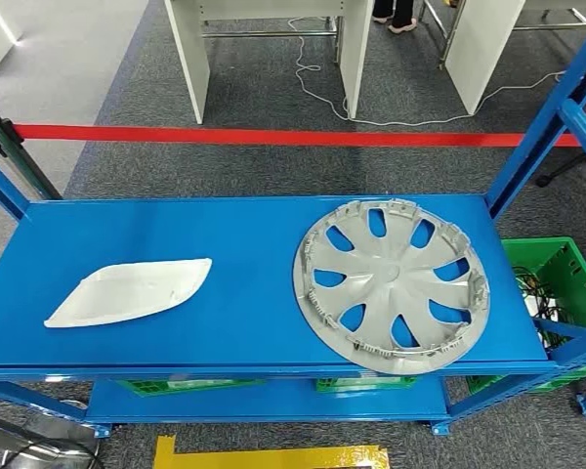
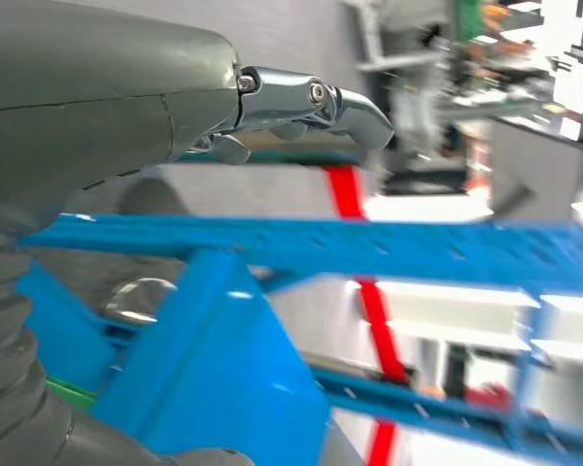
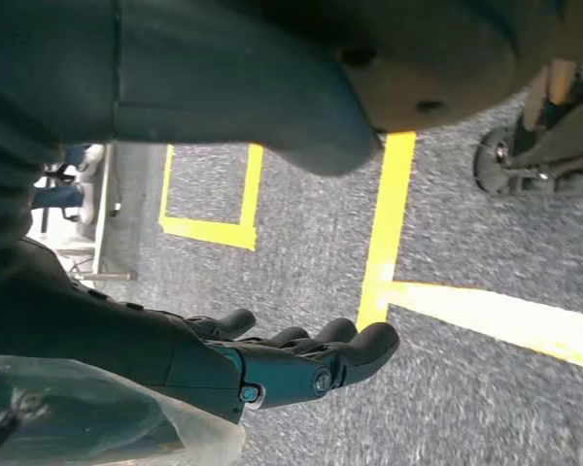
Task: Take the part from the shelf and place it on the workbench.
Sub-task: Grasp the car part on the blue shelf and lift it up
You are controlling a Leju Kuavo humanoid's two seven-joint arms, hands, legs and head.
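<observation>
Two parts lie on the blue shelf in the head view: a white, leaf-shaped plastic part on the left, and a round silver wheel cover with several spoke openings on the right, its near edge reaching the shelf's front rim. My left hand is seen in the left wrist view beside the blue shelf frame, fingers stretched out and holding nothing. My right hand hangs over grey carpet in the right wrist view, fingers straight and apart, empty.
A green crate with cables stands to the right of the shelf, behind a blue upright. A red tape line crosses the carpet beyond the shelf, with white table legs further back. Yellow floor tape lies in front.
</observation>
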